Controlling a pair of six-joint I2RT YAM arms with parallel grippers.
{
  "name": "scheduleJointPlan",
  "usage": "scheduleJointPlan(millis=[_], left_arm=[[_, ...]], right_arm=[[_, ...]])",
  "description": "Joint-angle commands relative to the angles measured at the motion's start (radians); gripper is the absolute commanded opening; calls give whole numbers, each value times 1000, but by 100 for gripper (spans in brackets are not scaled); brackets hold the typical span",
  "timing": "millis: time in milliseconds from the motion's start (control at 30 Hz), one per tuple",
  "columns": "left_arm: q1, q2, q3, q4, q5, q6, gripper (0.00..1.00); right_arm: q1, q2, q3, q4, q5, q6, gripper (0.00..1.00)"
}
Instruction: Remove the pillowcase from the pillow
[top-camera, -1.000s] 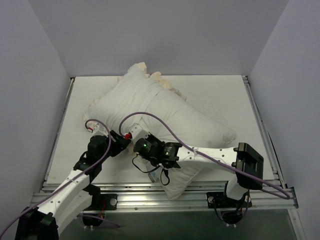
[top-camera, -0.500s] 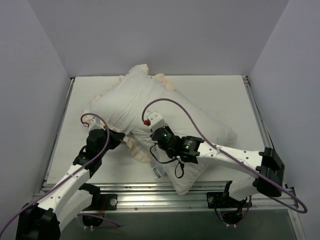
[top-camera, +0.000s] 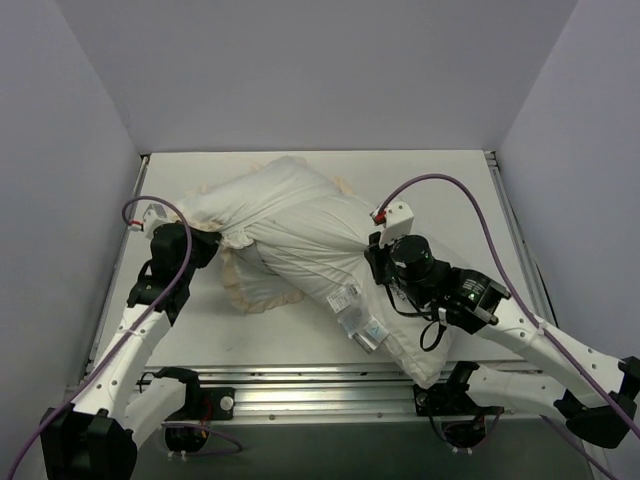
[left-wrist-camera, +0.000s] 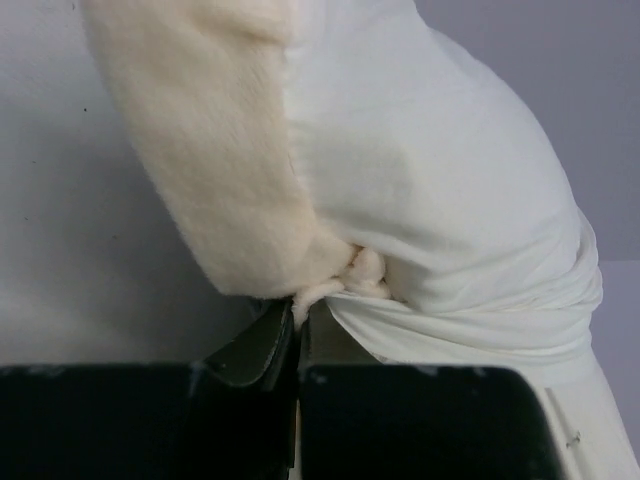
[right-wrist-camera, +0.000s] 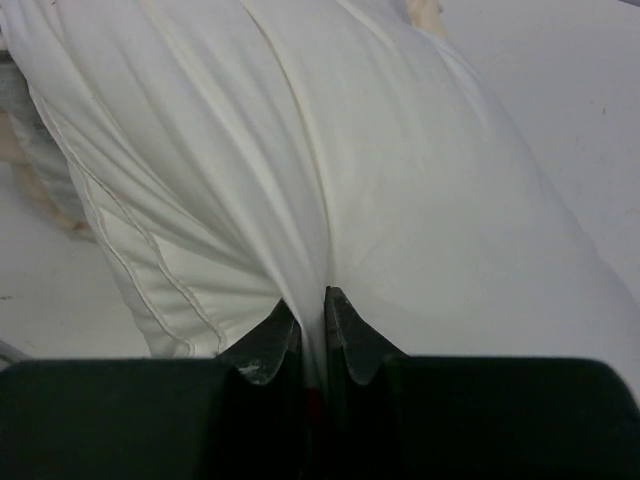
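The plump white pillow lies slantwise on the table, its printed label facing up. The pillowcase, pale with a cream ruffled frill, still wraps the pillow's far-left part. My left gripper is shut on the cream frill at the left end. My right gripper is shut on a pinched fold of the white pillow fabric near the middle. The cloth is stretched between the two grippers.
The white tabletop is ringed by lilac walls on three sides. A metal rail runs along the near edge. Purple cables loop above both wrists.
My left gripper has shut on the frill and moved left. My right arm has swung to the right with the pillow, dragging its label end out toward the near right.
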Motion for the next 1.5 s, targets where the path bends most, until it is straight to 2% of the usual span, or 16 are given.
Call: scheduleJointPlan(millis=[0,133,300,333,400,500,600,633,700,733,800,833,933,1033,1267,1467], left_arm=[[143,81,106,2,-417,57,2],[172,158,169,3,-382,105,2],[163,164,174,60,-50,148,2],[152,158,171,56,0,146,2],[89,134,166,28,104,156,2],[-42,80,158,-67,132,176,2],[-109,4,137,-202,147,191,16],[-124,-27,134,-243,138,185,34],[-127,-134,119,-352,115,173,56],[-130,-176,114,-398,97,166,75],[-133,-271,99,-423,97,150,82],[-135,-290,100,-443,100,145,84],[-138,-311,105,-446,150,120,85],[-141,-282,71,-380,218,91,86],[-167,-82,25,-199,233,77,86],[-166,150,121,-75,226,136,87]], right_arm=[[-64,-140,93,-170,275,-40,0],[-66,-174,106,-181,256,-64,0],[-66,-139,69,-132,71,-83,0],[-64,-125,61,-118,-46,-90,0],[-63,-75,49,-66,-165,-86,0],[-61,2,17,9,-375,-52,0],[-38,91,15,38,-464,-31,0],[-31,110,23,34,-471,-34,8],[-24,156,58,8,-475,-49,23],[-23,166,73,-3,-475,-57,39],[-27,197,130,-42,-481,-75,55],[-32,206,153,-58,-482,-80,66],[-47,231,242,-110,-431,-77,77],[-118,248,294,-121,-206,-17,86],[-424,330,244,-104,-176,92,89],[-436,357,72,-16,-363,106,86]])
